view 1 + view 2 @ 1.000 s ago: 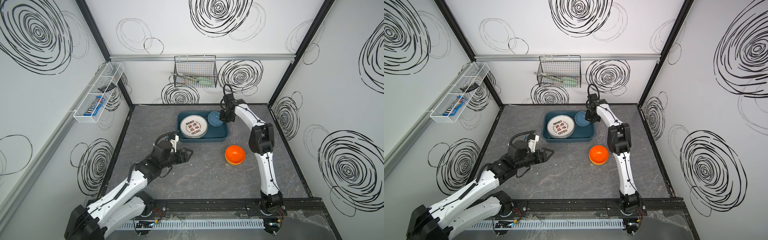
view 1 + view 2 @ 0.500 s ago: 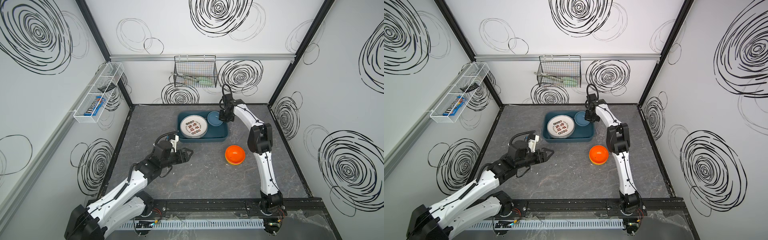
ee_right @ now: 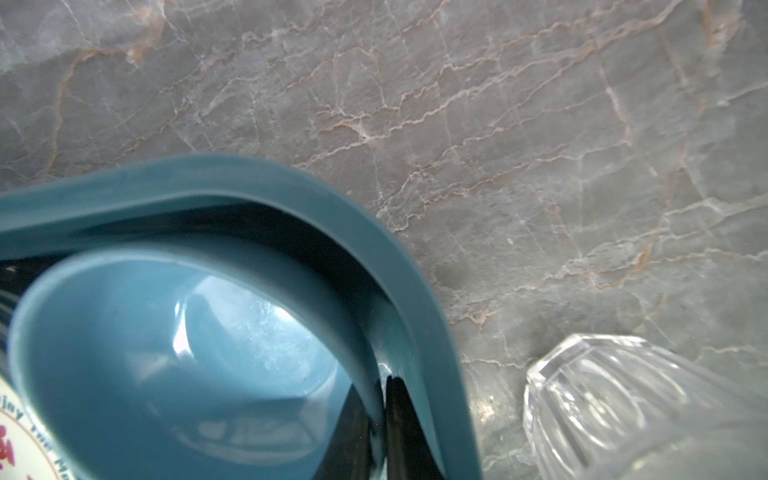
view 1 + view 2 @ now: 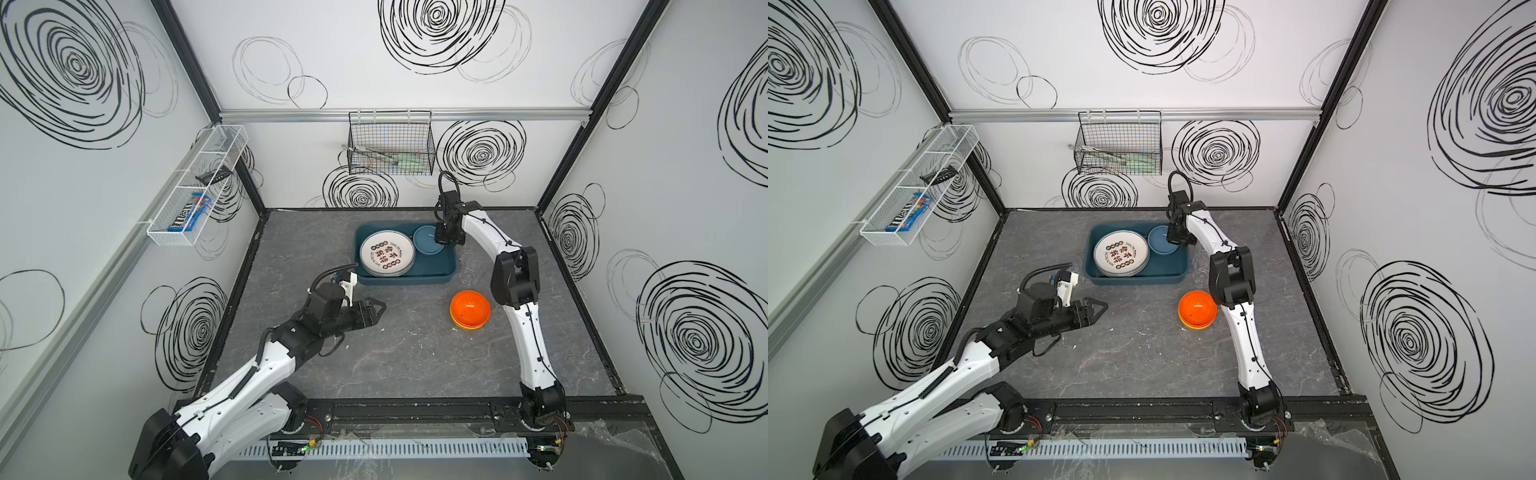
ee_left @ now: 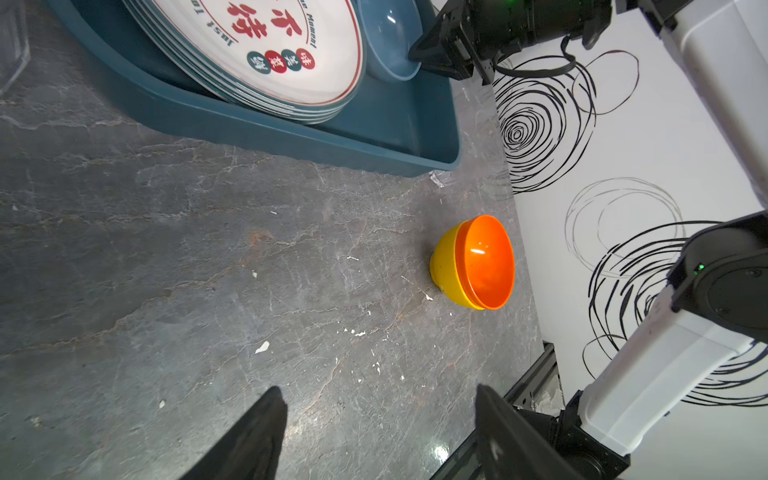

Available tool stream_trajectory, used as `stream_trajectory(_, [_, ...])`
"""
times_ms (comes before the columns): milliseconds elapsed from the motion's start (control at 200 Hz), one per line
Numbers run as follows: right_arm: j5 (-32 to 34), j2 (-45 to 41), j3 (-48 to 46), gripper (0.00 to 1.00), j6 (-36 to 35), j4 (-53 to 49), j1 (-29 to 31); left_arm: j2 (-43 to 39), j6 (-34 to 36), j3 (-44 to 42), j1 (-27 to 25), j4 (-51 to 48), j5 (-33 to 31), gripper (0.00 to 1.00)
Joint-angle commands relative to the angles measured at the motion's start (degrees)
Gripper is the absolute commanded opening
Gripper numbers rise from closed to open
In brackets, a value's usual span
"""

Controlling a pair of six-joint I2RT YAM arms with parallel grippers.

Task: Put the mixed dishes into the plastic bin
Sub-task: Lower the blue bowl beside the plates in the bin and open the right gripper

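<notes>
**Blue bowl is sitting in the bin, right gripper is parked on its rim**

So the teal plastic bin [image 4: 403, 279] is sitting toward the back of the grey stone-look table [image 4: 415, 365]. A stack of white plates [image 4: 387, 254] with red characters is lying in its left part. The blue bowl [image 4: 426, 245] is sitting in the bin's far right corner, right beside the plates.

The right gripper [image 4: 442, 242] is reaching down onto that bowl's rim. In the right wrist view its black fingers [image 3: 399, 415] are straddling the bowl wall, one inside the bowl and one between the bowl and the bin wall. Honestly I can't tell if they're squeezing it or just sitting loose around it.

Outside the bin, an orange bowl [image 4: 469, 307] is nesting inside a yellow bowl [image 5: 446, 266] on the table, near the bin's near right corner. A clear cup [image 3: 623, 407] is sitting on the table just beside the bin's right wall.

The left gripper [image 4: 379, 309] is hovering over bare table in front of the bin, well apart from all the dishes. Its jaws are standing wide open with nothing between them, and they're pointing toward the orange and yellow pair.
</notes>
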Motion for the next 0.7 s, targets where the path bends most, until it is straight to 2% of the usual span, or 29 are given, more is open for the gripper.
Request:
stream_trajectory(0, [2.4, 0.5, 1.6, 0.17, 0.1, -1.1, -0.2, -0.4, -0.4, -0.6, 0.5, 1.8, 0.1, 0.75])
stream_trajectory(145, [2.2, 0.3, 1.5, 0.22, 0.1, -1.3, -0.2, -0.7, -0.4, -0.8, 0.5, 1.9, 0.1, 0.75])
stream_trajectory(430, [2.3, -4.1, 1.5, 0.24, 0.5, -2.2, 0.5, -1.1, -0.4, -0.5, 0.5, 1.8, 0.0, 0.76])
stream_trajectory(560, [2.8, -6.5, 1.4, 0.30, 0.6, -3.1, 0.9, -1.4, -0.1, -0.2, 0.5, 1.6, 0.1, 0.76])
stream_trajectory(695, [3.1, -8.7, 1.3, 0.30, 1.4, -4.3, 1.2, -1.7, 0.1, 0.2, 0.5, 1.1, 0.0, 0.76])
